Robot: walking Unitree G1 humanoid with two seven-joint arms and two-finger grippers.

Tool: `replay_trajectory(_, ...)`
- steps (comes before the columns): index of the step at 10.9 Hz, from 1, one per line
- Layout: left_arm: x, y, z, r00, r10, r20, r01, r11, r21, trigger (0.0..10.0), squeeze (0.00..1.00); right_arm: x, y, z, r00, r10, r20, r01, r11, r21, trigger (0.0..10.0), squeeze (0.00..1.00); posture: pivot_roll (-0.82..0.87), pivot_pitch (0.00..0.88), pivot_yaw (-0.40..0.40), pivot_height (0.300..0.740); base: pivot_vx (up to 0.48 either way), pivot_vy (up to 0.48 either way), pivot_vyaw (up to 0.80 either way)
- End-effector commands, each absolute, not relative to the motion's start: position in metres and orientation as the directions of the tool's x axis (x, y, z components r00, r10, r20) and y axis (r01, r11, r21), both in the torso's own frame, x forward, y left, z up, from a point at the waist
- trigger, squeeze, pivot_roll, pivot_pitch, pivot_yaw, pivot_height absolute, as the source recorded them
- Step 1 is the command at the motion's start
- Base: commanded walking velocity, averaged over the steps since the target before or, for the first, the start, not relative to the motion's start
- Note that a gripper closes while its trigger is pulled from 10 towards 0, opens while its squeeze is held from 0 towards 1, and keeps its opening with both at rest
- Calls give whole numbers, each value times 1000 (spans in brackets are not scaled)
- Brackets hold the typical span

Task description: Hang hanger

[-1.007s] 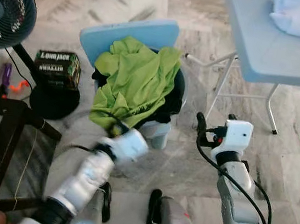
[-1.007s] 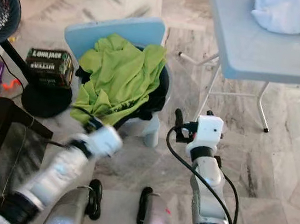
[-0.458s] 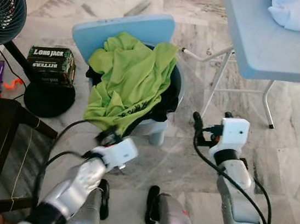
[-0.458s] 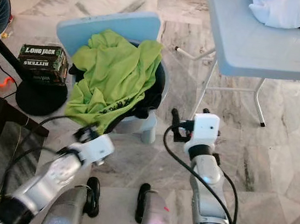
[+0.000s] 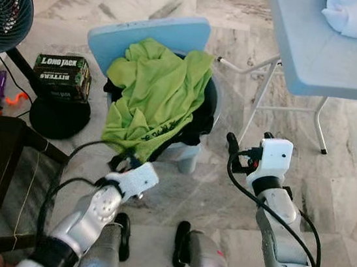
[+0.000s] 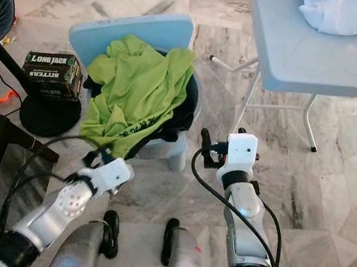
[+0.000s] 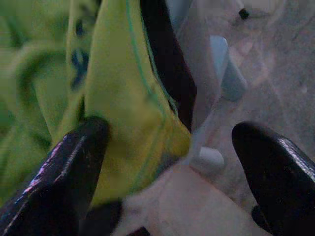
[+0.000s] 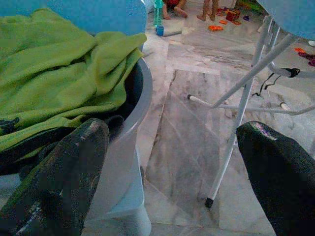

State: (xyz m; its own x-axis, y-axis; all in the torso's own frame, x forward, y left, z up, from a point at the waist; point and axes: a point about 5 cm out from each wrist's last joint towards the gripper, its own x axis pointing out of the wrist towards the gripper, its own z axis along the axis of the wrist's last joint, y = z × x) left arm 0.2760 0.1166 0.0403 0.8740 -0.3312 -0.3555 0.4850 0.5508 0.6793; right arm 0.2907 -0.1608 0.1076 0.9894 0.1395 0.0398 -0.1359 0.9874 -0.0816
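Both grippers are spread: the left gripper [image 7: 167, 162] should close squarely on the green shirt [image 5: 161, 92] at the basket [image 5: 211, 108] rim, right gripper [image 8: 172, 162] idle.

Home: marble floor [image 5: 354, 196]; laundry basket [image 5: 189, 154]; standing fan [image 5: 7, 12]; folding table [image 5: 327, 54]

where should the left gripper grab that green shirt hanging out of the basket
Grip the green shirt at its hem drooping over the basket rim nearest the robot. That loose edge hangs free, and the left gripper, fingers open, already faces it from the front; pinch there and lift upward.
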Motion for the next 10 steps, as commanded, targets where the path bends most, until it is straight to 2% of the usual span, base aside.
replay_trajectory(1, 269, 115, 30, 853, -345, -392, 521, 521, 676, 10000, 0, 288, -163, 106, 991, 129, 29, -126, 988, -85, 10000, 0, -37, 348, -56, 740, 0, 0, 0)
replay_trajectory(2, 268, 114, 29, 834, -384, -396, 542, 432, 721, 10000, 0, 288, -163, 106, 992, 126, 28, -123, 989, -86, 10000, 0, -36, 346, -53, 740, 0, 0, 0)
replay_trajectory(3, 266, 114, 25, 807, -403, -431, 576, 377, 725, 9569, 0, 288, -162, 105, 992, 125, 28, -122, 989, -84, 10000, 0, -34, 345, -50, 740, 0, 0, 0)
replay_trajectory(4, 265, 115, 22, 796, -402, -453, 590, 348, 728, 4431, 0, 289, -161, 105, 992, 126, 29, -123, 989, -83, 10000, 0, -34, 345, -49, 740, 0, 0, 0)
replay_trajectory(5, 264, 119, 20, 793, -396, -463, 592, 319, 740, 3255, 0, 289, -161, 105, 992, 126, 30, -123, 989, -81, 10000, 0, -34, 344, -50, 740, 0, 0, 0)
replay_trajectory(6, 264, 124, 16, 790, -379, -482, 596, 292, 748, 3529, 0, 289, -161, 105, 992, 124, 29, -121, 989, -82, 10000, 0, -34, 344, -49, 740, 0, 0, 0)
replay_trajectory(7, 266, 129, 15, 791, -364, -492, 592, 256, 764, 10000, 0, 289, -163, 105, 992, 122, 29, -119, 990, -82, 10000, 0, -32, 344, -49, 740, 0, 0, 0)
replay_trajectory(8, 268, 130, 15, 794, -359, -491, 589, 256, 766, 10000, 0, 289, -162, 106, 992, 121, 30, -118, 990, -82, 10000, 0, -32, 343, -49, 740, 0, 0, 0)
replay_trajectory(9, 271, 132, 16, 802, -358, -478, 578, 265, 772, 4196, 0, 290, -161, 106, 992, 121, 32, -118, 990, -81, 10000, 0, -34, 339, -47, 740, 0, 0, 0)
replay_trajectory(10, 272, 133, 15, 804, -356, -476, 575, 257, 777, 431, 0, 290, -161, 106, 992, 120, 32, -117, 990, -81, 10000, 0, -36, 337, -47, 740, 0, 0, 0)
